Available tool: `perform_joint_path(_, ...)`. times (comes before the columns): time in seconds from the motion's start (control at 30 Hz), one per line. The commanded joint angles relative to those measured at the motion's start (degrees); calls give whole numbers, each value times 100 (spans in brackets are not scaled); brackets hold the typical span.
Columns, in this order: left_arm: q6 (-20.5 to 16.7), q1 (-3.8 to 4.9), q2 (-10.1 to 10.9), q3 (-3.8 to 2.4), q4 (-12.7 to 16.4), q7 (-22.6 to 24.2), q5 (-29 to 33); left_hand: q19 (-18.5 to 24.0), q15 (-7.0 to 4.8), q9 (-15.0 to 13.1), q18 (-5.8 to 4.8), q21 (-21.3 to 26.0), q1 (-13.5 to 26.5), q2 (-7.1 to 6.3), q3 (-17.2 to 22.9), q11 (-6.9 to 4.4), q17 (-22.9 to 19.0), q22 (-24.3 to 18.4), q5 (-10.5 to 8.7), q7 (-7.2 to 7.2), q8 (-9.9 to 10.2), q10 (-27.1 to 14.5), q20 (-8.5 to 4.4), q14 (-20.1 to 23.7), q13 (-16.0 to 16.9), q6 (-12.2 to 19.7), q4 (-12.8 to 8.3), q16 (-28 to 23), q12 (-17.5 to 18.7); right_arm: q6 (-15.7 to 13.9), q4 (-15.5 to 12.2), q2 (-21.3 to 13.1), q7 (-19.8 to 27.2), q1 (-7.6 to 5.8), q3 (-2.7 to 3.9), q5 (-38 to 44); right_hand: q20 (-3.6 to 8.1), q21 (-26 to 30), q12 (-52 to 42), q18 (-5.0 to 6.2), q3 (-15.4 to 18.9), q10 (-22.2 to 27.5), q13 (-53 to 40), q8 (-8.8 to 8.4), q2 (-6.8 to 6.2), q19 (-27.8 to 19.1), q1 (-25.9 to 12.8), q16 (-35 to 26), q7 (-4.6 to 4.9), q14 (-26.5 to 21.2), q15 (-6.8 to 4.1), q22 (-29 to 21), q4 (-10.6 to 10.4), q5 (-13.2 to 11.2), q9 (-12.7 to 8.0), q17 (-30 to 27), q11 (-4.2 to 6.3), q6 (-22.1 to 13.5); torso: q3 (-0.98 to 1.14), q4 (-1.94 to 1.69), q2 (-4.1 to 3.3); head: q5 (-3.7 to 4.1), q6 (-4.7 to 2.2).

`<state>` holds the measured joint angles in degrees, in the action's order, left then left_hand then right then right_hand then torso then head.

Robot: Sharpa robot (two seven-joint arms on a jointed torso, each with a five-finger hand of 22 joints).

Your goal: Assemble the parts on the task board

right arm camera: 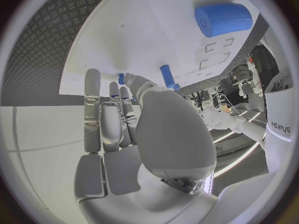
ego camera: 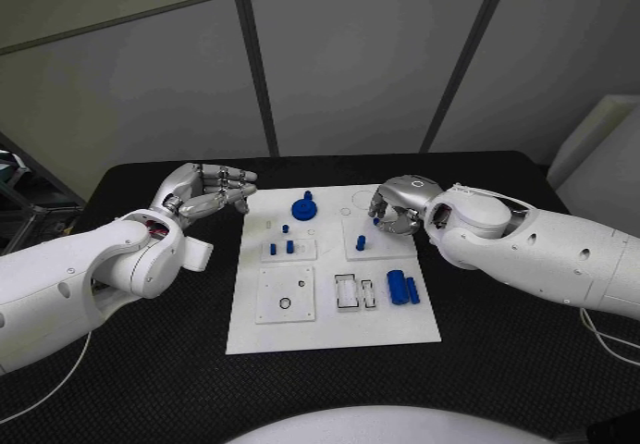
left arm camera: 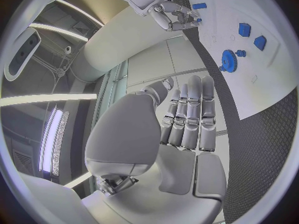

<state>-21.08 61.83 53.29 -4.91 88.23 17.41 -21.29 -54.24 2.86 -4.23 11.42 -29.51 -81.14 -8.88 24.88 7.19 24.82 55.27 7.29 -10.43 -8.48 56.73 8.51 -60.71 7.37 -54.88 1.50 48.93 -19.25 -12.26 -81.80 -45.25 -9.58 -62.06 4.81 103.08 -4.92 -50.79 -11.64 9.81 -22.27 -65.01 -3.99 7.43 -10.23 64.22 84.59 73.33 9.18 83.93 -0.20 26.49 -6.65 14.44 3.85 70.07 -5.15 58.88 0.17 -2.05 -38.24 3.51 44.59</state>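
The white task board (ego camera: 334, 319) lies in the middle of the black table. On it are a blue gear (ego camera: 304, 208) (left arm camera: 229, 59), three small blue pegs (ego camera: 281, 246), one upright blue peg (ego camera: 360, 242) (right arm camera: 167, 76) and two blue cylinders (ego camera: 403, 287) (right arm camera: 223, 19). My left hand (ego camera: 207, 192) (left arm camera: 187, 119) hovers off the board's far left corner with its fingers straight and nothing in it. My right hand (ego camera: 396, 205) (right arm camera: 118, 119) (left arm camera: 171, 12) hangs over the board's far right part, just behind the upright peg, fingers pointing down. I see nothing held in it.
A white open frame (ego camera: 346, 291) with a narrower one beside it sits left of the cylinders. A plate with black rings (ego camera: 284, 296) is at the board's near left. Black table surface (ego camera: 160, 370) surrounds the board.
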Motion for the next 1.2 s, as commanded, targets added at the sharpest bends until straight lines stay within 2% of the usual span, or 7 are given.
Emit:
perform_joint_path(0.03,31,5,-8,-4,-5,102,57,33,0,8,-103,39,2,67,-12,-2,-5,-5,-13,-30,-39,-30,16,42,-5,-7,-9,-15,-27,-25,31,16,-20,-8,3,54,-30,-29,30,77,-57,-53,9,-18,47,-6,6,37,2,272,34,12,1,12,6,10,10,29,1,-1,2,-2,-4)
perform_joint_path(0.23,56,5,-15,-4,-14,77,57,33,0,8,-103,42,-1,69,-11,0,-8,-7,-13,-33,-40,-34,16,43,-6,-8,-11,-20,-28,206,84,52,-16,-8,3,53,-20,-63,28,80,-127,-120,5,-11,71,-23,24,49,-24,264,20,36,46,5,14,17,31,102,-3,8,0,-9,4)
perform_joint_path(0.5,94,5,-24,-4,-15,27,57,31,2,8,-103,49,-11,75,-10,4,-17,-10,-13,-37,-44,-44,16,43,-9,-13,-20,-31,-30,452,132,113,-16,-9,3,52,23,-132,42,83,-210,-257,1,32,126,-55,27,175,-121,292,-29,86,130,-5,35,151,108,293,-2,-1,0,-3,19)
perform_joint_path(0.9,150,5,-40,-4,-19,-27,57,23,10,13,-104,59,-8,81,-18,15,-29,-17,-15,-48,-42,-75,17,38,-17,-4,-23,-44,-28,546,215,221,-35,-9,2,15,30,-186,67,73,-232,-288,3,17,155,-34,0,218,-115,299,-36,144,141,-37,30,197,106,312,-2,0,2,-26,24)
perform_joint_path(1.03,159,6,-44,-4,-20,-41,57,23,10,13,-104,59,-8,81,-18,15,-29,-17,-15,-48,-42,-75,17,38,-17,-4,-23,-44,-28,443,218,231,-110,-8,2,33,26,-455,66,16,-317,-409,-14,43,249,141,69,343,-114,327,-81,510,234,-56,43,331,127,422,-2,7,4,-33,31)
perform_joint_path(1.2,163,6,-48,-4,-23,-55,57,23,10,13,-104,59,-8,81,-18,15,-29,-17,-15,-48,-42,-75,17,38,-17,-4,-23,-44,-28,89,190,209,-159,-8,2,82,48,-695,56,-22,-462,-593,-50,89,357,262,123,361,-145,328,-119,812,362,-136,68,326,169,586,3,8,3,-37,34)
